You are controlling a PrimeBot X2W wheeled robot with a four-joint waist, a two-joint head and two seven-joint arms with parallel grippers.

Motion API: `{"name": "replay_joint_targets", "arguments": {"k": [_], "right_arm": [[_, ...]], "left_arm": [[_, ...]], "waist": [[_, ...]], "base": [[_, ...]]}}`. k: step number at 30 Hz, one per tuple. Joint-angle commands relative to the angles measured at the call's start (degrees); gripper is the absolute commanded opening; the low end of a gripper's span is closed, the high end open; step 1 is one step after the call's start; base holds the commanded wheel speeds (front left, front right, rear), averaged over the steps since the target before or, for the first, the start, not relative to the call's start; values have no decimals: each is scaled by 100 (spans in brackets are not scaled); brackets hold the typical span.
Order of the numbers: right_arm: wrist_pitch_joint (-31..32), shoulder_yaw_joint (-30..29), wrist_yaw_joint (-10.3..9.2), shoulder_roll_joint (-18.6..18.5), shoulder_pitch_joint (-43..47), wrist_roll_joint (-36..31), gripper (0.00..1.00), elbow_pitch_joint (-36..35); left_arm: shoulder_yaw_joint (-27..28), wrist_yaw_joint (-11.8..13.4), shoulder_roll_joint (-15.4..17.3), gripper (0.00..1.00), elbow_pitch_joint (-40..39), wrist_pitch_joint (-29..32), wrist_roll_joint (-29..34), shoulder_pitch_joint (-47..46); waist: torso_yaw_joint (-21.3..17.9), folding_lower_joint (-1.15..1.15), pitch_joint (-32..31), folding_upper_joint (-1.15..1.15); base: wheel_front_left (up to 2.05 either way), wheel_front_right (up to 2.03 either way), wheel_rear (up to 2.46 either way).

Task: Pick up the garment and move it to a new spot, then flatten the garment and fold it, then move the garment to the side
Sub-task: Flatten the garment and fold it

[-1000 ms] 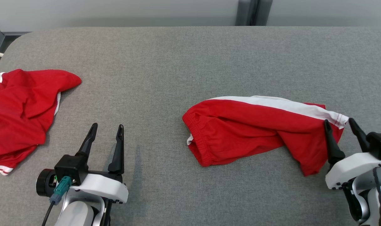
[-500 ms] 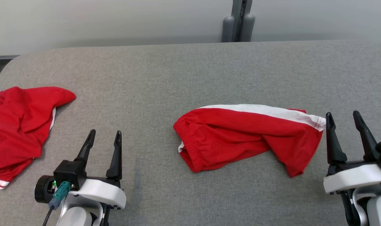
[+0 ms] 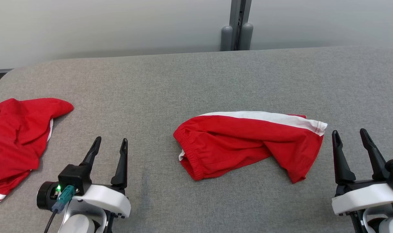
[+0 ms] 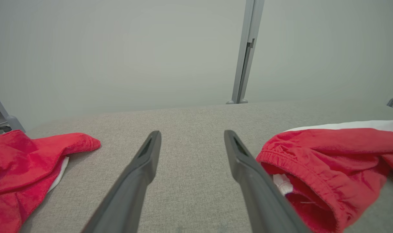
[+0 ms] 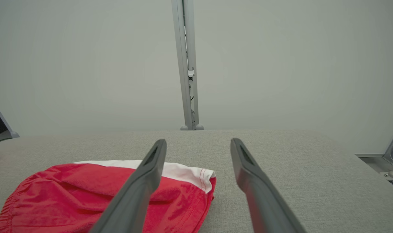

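Where the shorts lie: red shorts (image 3: 248,142) are seen right of centre on the grey counter (image 3: 196,81), rumpled and touched by neither tool.
Left tool (image 3: 112,139): it is held wide open with nothing in it, over bare counter. It stands well apart from the waistband (image 3: 186,155), between the shorts and a second red garment (image 3: 15,142) at the counter's left edge.
Right tool (image 3: 349,131): the fingers are spread wide and nothing is gripped. It is placed just beside the leg hem (image 3: 318,127) at the right end of the shorts, apart from the cloth.
Step in hand: the shorts appear to be set down at their spot but not yet smoothed, so flattening is judged to be next.
How it is best done: the two ends should be taken together, the waistband by the left tool and the leg hem by the right. Each should be pinched low at the very edge, so that the cloth is caught without the counter's cover. The ends should then be drawn apart along the length until the creases are pulled out. The near leg, bunched into a point toward the robot, should be spread before any fold is made.
Heading: the waistband is turned to the robot's left and the leg openings to its right.
Long axis: it is laid side to side across the counter, roughly parallel to the near edge, with the white stripe (image 3: 264,117) along the far side.
Caution: the second red garment is best left untouched.
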Motion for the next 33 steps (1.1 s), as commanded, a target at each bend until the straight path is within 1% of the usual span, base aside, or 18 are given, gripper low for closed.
{"name": "replay_joint_targets", "arguments": {"k": [1,5,9,14,20,22,29,30,31,32,33], "right_arm": [[18,1,-1,-10,31,32,100,-38],[37,-7,-1,-10,-44,73,100,-83],[13,56,-1,-10,-148,89,100,-79],[-15,162,-1,-13,-273,107,100,-4],[-92,251,0,-13,-384,174,100,139],[-122,258,0,-14,-413,181,100,188],[-164,271,0,-13,-482,202,100,285],[-173,271,0,-13,-490,202,100,291],[-182,267,0,-13,-496,200,100,296],[-181,269,0,-12,-502,202,100,304],[-184,270,0,-12,-513,211,100,310]], "left_arm": [[-24,28,3,100,-27,56,-21,-145],[-133,-85,-121,100,-70,275,-89,-534],[-329,-394,-372,100,109,815,-351,-1112],[-499,-734,-584,100,777,1769,-778,-1753],[-507,-1031,-714,100,1727,2562,-1262,-2250],[-576,-1088,-716,100,1960,2741,-1287,-2370],[-702,-1247,-784,100,2399,3098,-1507,-2485],[-737,-1288,-800,88,2436,3152,-1550,-2477],[-771,-1316,-803,65,2444,3135,-1532,-2497],[-804,-1328,-791,20,2441,3089,-1487,-2520],[-834,-1341,-776,0,2435,3040,-1459,-2541]], "waist": [[5,0,16,0],[21,0,151,0],[-14,0,348,0],[-144,0,565,0],[-325,0,744,0],[-359,0,771,0],[-409,0,812,0],[-413,0,811,0],[-417,0,812,0],[-421,0,810,0],[-422,0,810,0]], "base": [[0,0,0],[0,0,0],[0,0,0],[0,0,0],[0,0,0],[0,0,0],[0,0,0],[0,0,0],[0,0,0],[0,0,0],[0,0,0]]}}
